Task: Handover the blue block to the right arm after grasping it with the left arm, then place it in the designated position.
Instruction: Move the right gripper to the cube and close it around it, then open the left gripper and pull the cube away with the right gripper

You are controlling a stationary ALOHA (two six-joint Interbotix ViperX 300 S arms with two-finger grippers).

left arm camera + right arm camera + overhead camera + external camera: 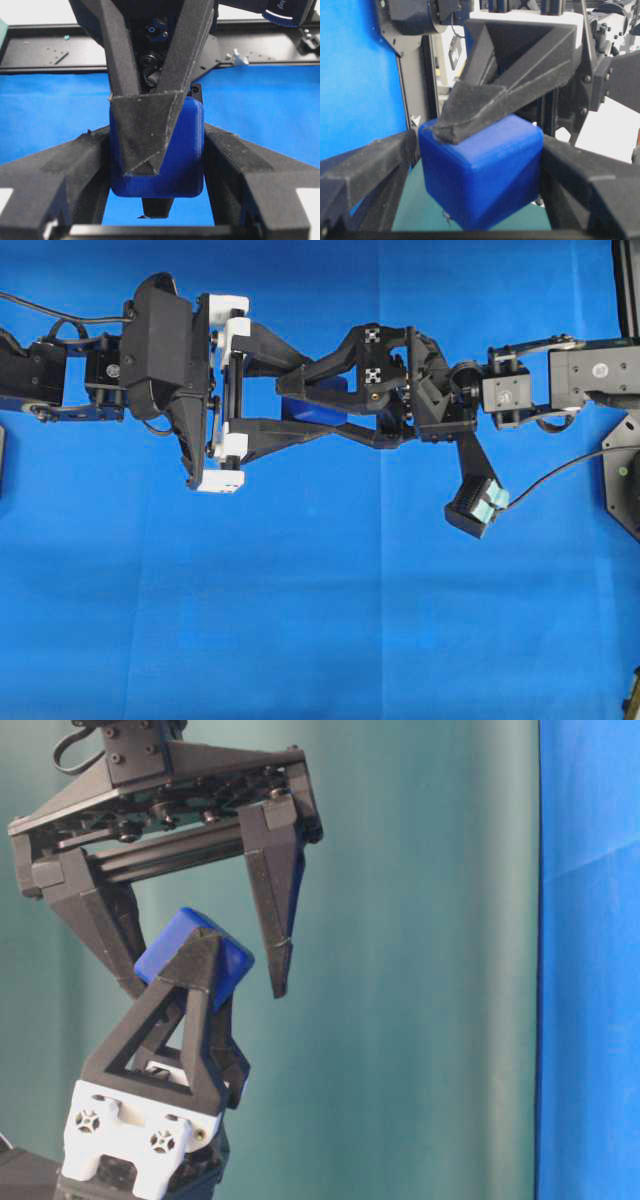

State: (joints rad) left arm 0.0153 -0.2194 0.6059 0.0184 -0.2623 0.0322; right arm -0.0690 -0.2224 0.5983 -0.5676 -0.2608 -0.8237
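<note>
Holding small dark-blue rounded cube (190, 955) mid-air in L white-mounted black gripper (300, 400).
I see R all-black gripper (200, 975) w/ jaws wide apart round cube, not gripping.

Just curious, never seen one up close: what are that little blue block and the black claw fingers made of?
The blue block looks like hard plastic: smooth, faintly glossy, rounded edges. The left claw fingers seem rigid black plastic faced with gritty matte tape, its edges fraying; that is a guess.

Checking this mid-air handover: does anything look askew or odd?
Nothing stands out. The blue block sits tilted but held in the left gripper, with the right gripper open around it.
</note>
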